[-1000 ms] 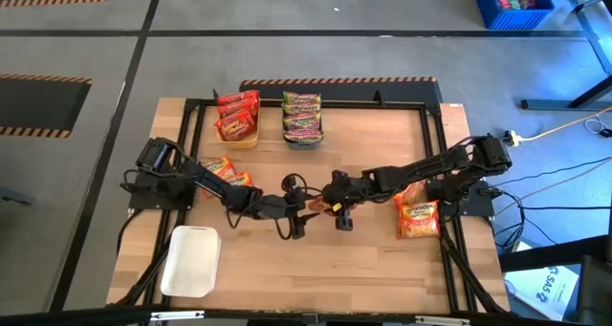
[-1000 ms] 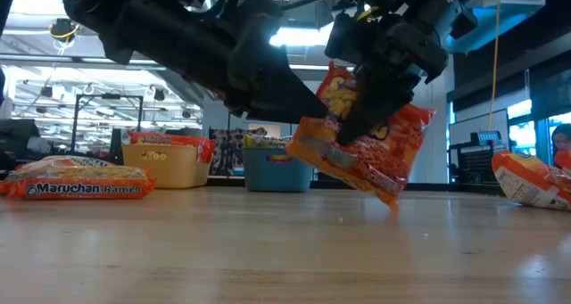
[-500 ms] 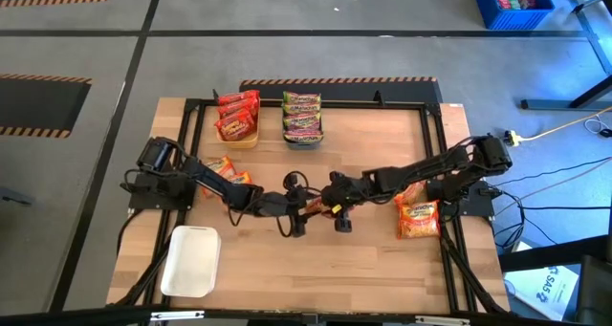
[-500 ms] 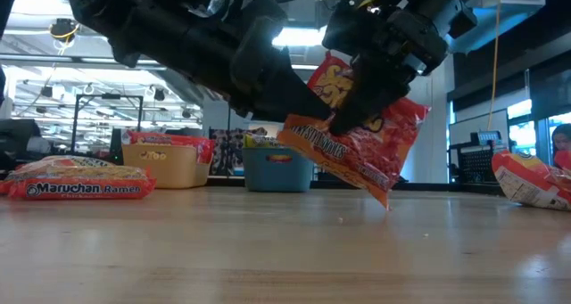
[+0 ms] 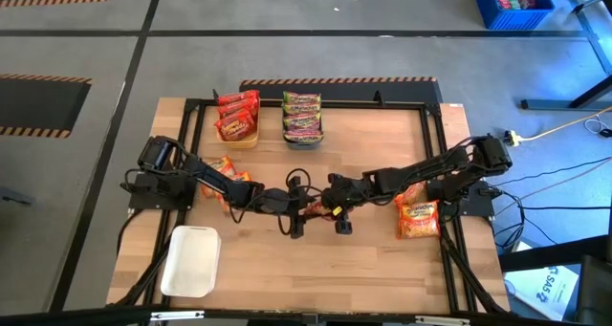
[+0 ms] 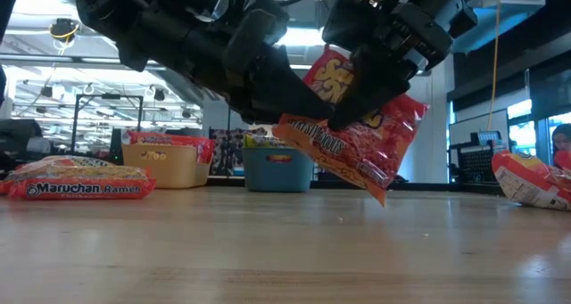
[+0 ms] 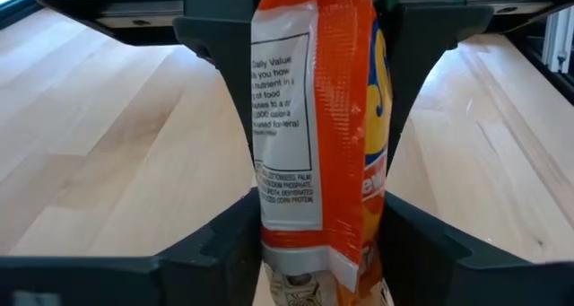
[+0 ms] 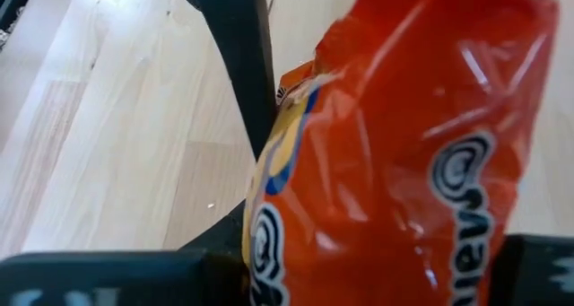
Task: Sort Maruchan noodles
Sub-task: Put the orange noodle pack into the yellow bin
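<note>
The orange Maruchan packet [image 6: 357, 130] is up in the air over the middle of the wooden table [image 5: 373, 259], tilted, with one corner hanging down toward the boards but not touching them. The right gripper [image 5: 330, 204] is clamped on it from above. The left gripper [image 5: 304, 207] has come in from the other side, and its fingers [image 7: 224, 100] sit either side of the packet's end. They look close on both sides, but I honestly can't tell if they're actually pinching it.

Outward from there: the yellow tray [image 5: 238, 122] at the far edge of the table holds red-edged packets [image 5: 237, 114], and right beside it the blue-grey tray [image 5: 303, 125] holds green-edged packets [image 5: 302, 113]. More loose orange packets [image 5: 226, 171] lie under the left arm near its base, and another orange packet [image 5: 418, 218] lies by the right arm's base. A white tray [image 5: 191, 260] sits at the near left corner of the table.
</note>
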